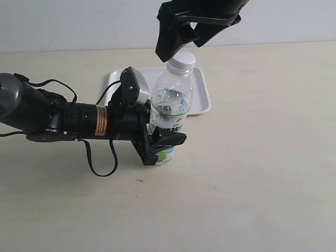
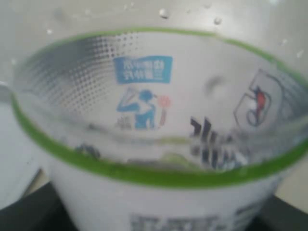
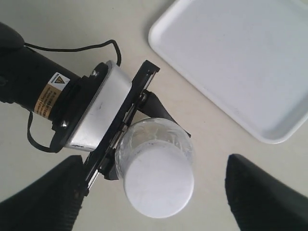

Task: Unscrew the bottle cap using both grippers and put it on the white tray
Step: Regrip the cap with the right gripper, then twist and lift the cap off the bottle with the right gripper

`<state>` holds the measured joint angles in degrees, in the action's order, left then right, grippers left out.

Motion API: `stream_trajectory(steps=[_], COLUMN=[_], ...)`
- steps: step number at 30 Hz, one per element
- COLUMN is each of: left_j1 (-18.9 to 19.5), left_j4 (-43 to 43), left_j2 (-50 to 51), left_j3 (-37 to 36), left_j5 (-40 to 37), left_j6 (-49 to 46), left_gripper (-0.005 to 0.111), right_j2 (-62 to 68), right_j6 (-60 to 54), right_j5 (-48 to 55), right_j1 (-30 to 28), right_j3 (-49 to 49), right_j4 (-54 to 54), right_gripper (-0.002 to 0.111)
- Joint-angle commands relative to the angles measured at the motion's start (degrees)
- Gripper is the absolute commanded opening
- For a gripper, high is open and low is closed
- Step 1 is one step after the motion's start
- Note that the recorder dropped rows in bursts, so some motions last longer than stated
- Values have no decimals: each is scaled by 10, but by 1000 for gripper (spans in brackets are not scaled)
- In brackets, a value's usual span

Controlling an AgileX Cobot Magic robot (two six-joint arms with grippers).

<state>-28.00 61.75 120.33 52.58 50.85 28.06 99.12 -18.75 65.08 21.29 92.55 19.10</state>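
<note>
The bottle cap point(image 1: 183, 61) sits screwed on the neck of the bottle point(image 1: 169, 100), not yet turned off by the look of it. The bottle stands upright on the table point(image 1: 262, 184), just in front of the near edge of the white tray point(image 1: 202, 100). The left gripper point(image 1: 161, 142) reaches in from the left and clamps the bottle low on its labelled body, probably to keep it from spinning when the cap is twisted. The right gripper point(image 1: 182, 44) hangs just above the cap with its jaws spread wide and holds nothing. Its wrist view shows one finger on either side of the cap, so it appears lined up to drop and close on it. The tray is bare and close behind, so carrying the freed cap to it should be a short move.
</note>
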Motion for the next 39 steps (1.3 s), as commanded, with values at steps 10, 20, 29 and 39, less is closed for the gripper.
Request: stream_trajectory(steps=[10,20,29,39], left_j1=[0,0,0,0], left_j4=[-8,-8,-8,-12], left_j2=[-3,-3,-3,-3], left_j3=[0,0,0,0], left_j5=[15,15,16,17], left_j6=[3,3,3,3], left_gripper=[0,0,0,0], right_j2=[18,18,18,18], right_j6=[-15,-45,-203,-494], right_j5=[22,24,24,24], right_j1=[1,1,1,1], right_j3=[-2,-2,-2,-2], right_j4=[-16,-20,-15,56], right_gripper=[75,30,0,0])
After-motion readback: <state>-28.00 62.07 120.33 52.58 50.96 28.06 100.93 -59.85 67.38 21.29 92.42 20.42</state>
